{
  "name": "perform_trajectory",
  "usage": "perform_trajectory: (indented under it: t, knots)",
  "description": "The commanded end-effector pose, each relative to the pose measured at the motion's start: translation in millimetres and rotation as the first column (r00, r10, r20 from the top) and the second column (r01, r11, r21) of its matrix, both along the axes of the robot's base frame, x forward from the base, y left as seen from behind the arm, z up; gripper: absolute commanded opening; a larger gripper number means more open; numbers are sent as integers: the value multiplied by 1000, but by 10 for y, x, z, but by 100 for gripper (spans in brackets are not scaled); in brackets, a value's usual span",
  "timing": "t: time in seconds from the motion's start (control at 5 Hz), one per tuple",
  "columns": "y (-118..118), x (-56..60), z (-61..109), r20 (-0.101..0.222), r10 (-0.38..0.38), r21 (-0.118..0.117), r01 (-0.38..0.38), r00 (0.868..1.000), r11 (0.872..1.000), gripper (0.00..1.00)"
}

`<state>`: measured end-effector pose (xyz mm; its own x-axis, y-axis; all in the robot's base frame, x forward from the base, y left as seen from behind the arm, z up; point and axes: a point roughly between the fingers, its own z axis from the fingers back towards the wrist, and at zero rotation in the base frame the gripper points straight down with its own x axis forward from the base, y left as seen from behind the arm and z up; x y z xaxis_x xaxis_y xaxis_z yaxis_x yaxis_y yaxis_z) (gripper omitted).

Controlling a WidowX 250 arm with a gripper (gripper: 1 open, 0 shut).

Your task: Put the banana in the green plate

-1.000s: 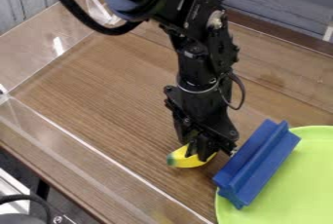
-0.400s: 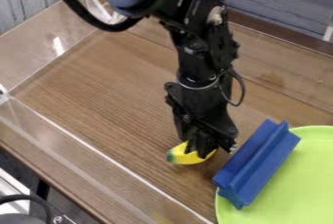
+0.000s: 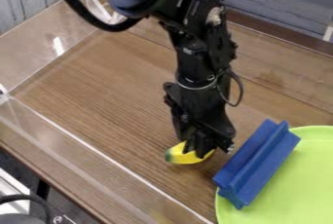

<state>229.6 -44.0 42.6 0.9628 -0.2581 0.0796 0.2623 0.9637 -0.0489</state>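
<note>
The banana [image 3: 186, 155] is a small yellow curved toy lying low over the wooden table, just left of the blue block. My gripper [image 3: 202, 146] comes straight down onto it, its black fingers shut on the banana, which pokes out to the lower left. The green plate [image 3: 297, 184] fills the bottom right corner, with its right part cut off by the frame edge.
A blue rectangular block [image 3: 259, 161] leans on the plate's left rim, right beside the gripper. A clear wall [image 3: 39, 140] borders the table on the left and front. Bare wooden table [image 3: 104, 82] stretches to the left and behind the arm.
</note>
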Motion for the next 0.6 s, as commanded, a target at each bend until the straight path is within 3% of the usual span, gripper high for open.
perform_trajectory:
  t: [0.0,0.4]
  knots:
    - [14,123,72,45,4,-3,-3,999,1000,0]
    - [35,133,28,43,4,-1,-4,999,1000,0]
